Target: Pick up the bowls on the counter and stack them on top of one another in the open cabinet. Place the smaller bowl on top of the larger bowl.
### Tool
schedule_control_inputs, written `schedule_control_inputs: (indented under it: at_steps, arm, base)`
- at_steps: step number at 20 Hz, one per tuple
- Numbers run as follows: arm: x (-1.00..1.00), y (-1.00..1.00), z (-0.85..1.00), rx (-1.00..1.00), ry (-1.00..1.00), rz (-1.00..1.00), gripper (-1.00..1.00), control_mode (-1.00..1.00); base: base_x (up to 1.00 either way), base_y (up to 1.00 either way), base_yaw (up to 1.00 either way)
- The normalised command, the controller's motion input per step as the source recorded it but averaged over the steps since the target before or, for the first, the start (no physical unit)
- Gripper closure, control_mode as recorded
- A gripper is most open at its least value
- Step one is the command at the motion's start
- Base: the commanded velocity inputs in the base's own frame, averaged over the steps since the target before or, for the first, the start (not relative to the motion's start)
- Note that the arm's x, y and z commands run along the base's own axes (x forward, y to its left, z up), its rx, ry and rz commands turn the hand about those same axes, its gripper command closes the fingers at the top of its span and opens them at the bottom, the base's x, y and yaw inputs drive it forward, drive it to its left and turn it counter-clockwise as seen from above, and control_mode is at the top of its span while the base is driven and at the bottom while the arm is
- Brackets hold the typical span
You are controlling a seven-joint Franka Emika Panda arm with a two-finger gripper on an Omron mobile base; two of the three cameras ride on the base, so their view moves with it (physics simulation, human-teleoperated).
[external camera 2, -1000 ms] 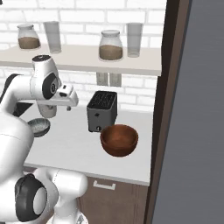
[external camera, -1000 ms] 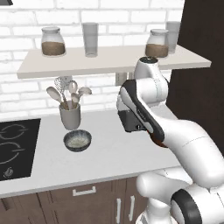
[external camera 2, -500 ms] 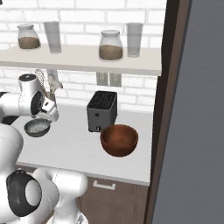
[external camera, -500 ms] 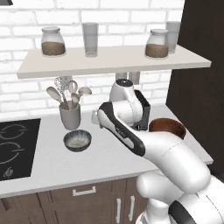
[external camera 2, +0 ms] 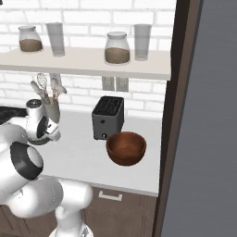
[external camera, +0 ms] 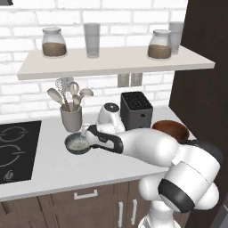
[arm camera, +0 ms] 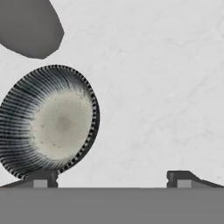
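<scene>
The gripper (arm camera: 109, 177) hangs low over the counter (external camera: 53, 167) with its two fingertips (arm camera: 41, 179) spread wide apart and nothing between them. In the hand view the smaller bowl (arm camera: 48, 122), dark grey and ribbed outside with a pale speckled inside, sits just above the left-hand fingertip, its rim almost at that tip; whether they touch cannot be told. The rest of the gap between the tips opens onto bare off-white countertop. From the left base view the same bowl (external camera: 78, 144) rests on the counter right at the end of the hand, just in front of the grey utensil cup (external camera: 71, 119) holding spoons and a whisk. The larger bowl (external camera 2: 126, 148), glossy reddish-brown, stands on the counter well to the far side of the arm, just in front of the black toaster (external camera 2: 108, 117). Above, the open cabinet (external camera: 111, 62) carries two jars and two glasses.
</scene>
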Motion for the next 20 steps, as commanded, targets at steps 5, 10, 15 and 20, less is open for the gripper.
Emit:
schedule_control_inputs:
  at_steps: [5, 10, 15, 20]
  arm:
    - [0.25, 0.13, -0.26, 0.0, 0.1, -0.02, -1.0, -1.0]
    - [0.16, 0.0, -0.09, 0.0, 0.01, 0.0, -1.0, -1.0]
    - [0.19, 0.05, -0.17, -0.01, 0.0, 0.0, -1.0, -1.0]
    - [0.2, 0.22, -0.23, -0.04, 0.0, 0.0, -1.0, -1.0]
  base:
    - [0.0, 0.0, 0.0]
    - [0.0, 0.0, 0.0]
    - [0.0, 0.0, 0.0]
    - [0.0, 0.0, 0.0]
